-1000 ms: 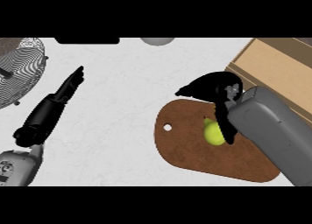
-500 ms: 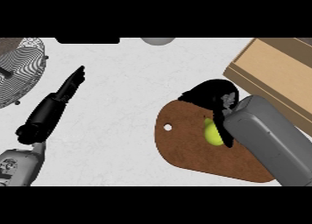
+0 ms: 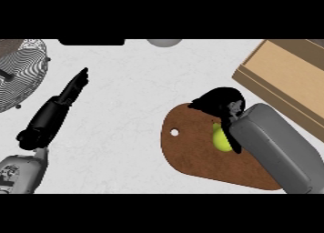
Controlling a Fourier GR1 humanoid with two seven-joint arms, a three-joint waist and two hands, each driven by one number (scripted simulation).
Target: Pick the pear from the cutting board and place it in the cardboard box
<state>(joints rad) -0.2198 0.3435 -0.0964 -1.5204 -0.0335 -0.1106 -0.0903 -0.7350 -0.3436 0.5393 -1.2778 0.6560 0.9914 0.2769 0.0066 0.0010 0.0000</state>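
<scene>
The yellow-green pear (image 3: 220,139) lies on the brown cutting board (image 3: 191,157) at the right of the counter. My right hand (image 3: 218,102) hangs bent over the pear's far end, its relaxed fingers reaching down along the pear's far and right sides; the hand and grey forearm hide part of the fruit. The pear still rests on the board. The cardboard box (image 3: 292,77) stands at the upper right, just beyond the board. My left hand (image 3: 70,88) rests open at the left, fingers straight, holding nothing.
A wire basket (image 3: 13,68) sits at the upper left corner. A grey round object (image 3: 164,42) and a black object (image 3: 91,42) lie along the counter's far edge. White counter stretches between the left arm and the board.
My right hand has shifted slightly nearer, staying at the pear. The pear, the board and the left hand have not moved.
</scene>
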